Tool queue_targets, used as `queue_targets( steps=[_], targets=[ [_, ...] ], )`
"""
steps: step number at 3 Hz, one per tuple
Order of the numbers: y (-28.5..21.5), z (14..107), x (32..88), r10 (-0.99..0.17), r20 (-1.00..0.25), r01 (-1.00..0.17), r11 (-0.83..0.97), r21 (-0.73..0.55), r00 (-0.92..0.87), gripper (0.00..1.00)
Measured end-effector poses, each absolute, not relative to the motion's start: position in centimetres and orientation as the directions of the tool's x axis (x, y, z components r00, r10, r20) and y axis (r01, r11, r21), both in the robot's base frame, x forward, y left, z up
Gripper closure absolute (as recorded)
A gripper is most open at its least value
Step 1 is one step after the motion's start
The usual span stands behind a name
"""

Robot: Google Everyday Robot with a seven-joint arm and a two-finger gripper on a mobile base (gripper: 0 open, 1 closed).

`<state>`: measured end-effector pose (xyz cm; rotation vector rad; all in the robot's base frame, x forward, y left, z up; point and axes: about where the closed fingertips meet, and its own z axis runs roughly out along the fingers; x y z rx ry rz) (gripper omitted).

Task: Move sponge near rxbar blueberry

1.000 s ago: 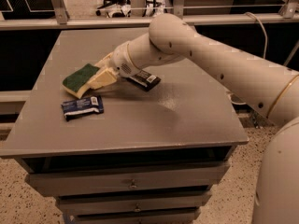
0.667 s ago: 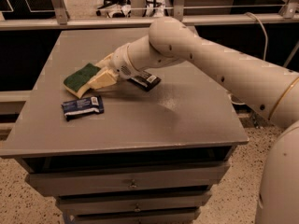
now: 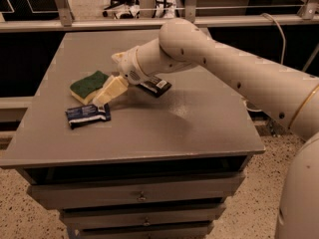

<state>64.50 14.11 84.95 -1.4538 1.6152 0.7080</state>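
end effector (image 3: 110, 91): sat low over the bench (image 3: 199, 128), against the sponge's right edge; fully open
sponge (image 3: 88, 86): lay just beside the rxbar blueberry (image 3: 88, 115), behind it
change: gripper opened fully over the last second, letting the sponge settle on the table; arm and bar practically held position
task: placement looked done; only retreating seemed left

Nothing legible on the rxbar blueberry (image 3: 88, 115) or black bar (image 3: 155, 85) labels.
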Motion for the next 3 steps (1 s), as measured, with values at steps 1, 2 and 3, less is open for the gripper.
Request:
queue_targets(
  steps=[1, 2, 3],
  targets=[
    [12.5, 85.8, 64.5, -0.500, -0.866, -0.972, 0.201, -0.124, 0.008, 0.00],
    [6.3, 87.7, 66.1, -0.486, -0.874, -0.926, 0.334, -0.175, -0.010, 0.00],
    [0.9, 89.4, 67.4, -0.485, -0.873, -0.850, 0.482, -0.213, -0.056, 0.00]
  ],
)
